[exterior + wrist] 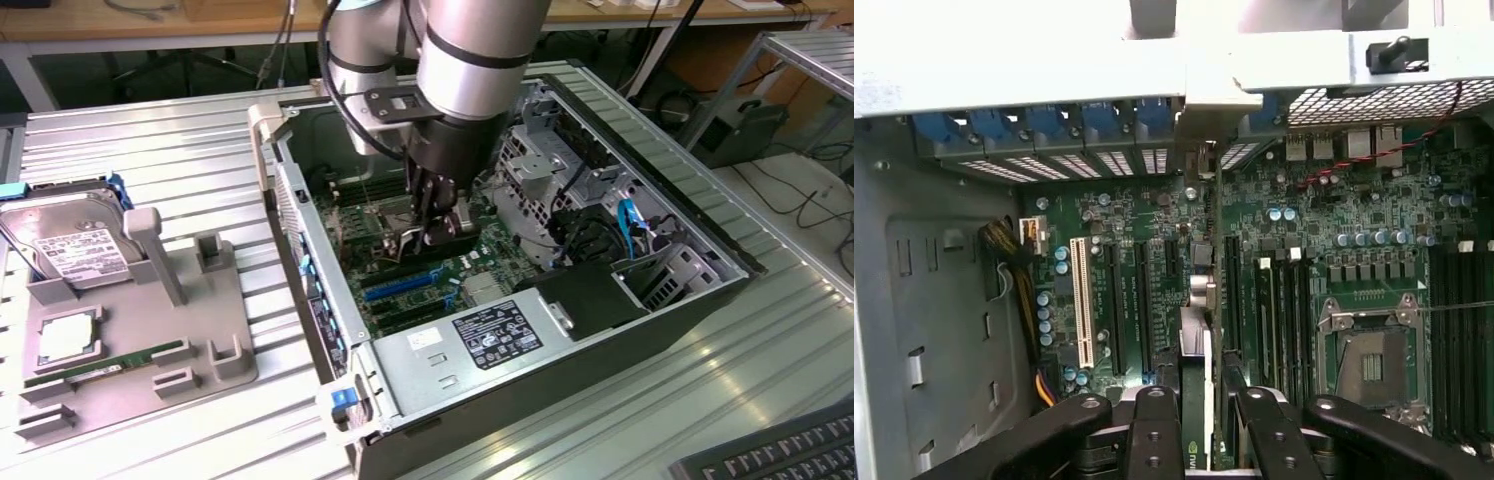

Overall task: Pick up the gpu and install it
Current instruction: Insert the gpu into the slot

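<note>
One gpu [1196, 360] edge-on in the clenched grip of the tool [1204, 425], upright over the motherboard [1354, 230] inside the case [934, 300]

One arm [467, 60] with one pincer [435, 232] is counted, and one gpu [1196, 385]. One open computer case [283, 190] is seen on one desk [160, 150]. On one grey holder [200, 330], one hard drive [67, 245], one memory stick [127, 358] and one square chip [67, 338] are counted. One white slot [1082, 300] and one processor socket [1372, 365] are seen; one keyboard [787, 455] is noted.
</note>
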You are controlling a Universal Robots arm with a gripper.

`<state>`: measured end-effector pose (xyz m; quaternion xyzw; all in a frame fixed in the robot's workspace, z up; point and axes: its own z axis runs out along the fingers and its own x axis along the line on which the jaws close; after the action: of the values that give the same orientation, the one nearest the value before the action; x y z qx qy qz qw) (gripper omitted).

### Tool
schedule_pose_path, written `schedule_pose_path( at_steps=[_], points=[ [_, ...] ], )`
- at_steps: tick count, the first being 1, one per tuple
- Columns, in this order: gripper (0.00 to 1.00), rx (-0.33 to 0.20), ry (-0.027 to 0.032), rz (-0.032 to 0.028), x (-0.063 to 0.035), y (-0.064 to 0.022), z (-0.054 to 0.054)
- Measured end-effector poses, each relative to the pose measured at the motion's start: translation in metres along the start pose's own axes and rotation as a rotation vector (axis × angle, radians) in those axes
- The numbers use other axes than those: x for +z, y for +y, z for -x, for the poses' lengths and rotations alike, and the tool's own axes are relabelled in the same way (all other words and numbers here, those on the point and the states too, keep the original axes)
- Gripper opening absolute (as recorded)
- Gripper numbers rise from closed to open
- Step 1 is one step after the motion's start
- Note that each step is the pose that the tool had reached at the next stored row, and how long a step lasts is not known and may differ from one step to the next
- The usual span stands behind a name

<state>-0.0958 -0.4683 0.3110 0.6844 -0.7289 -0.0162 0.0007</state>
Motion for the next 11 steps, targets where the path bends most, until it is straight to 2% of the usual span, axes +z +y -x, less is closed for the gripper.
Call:
schedule_pose_path(
  at_steps=[11],
  points=[
    [0.26, -0.024, -0.0053, 0.0007, 0.0184, 0.0005, 0.001]
  ],
)
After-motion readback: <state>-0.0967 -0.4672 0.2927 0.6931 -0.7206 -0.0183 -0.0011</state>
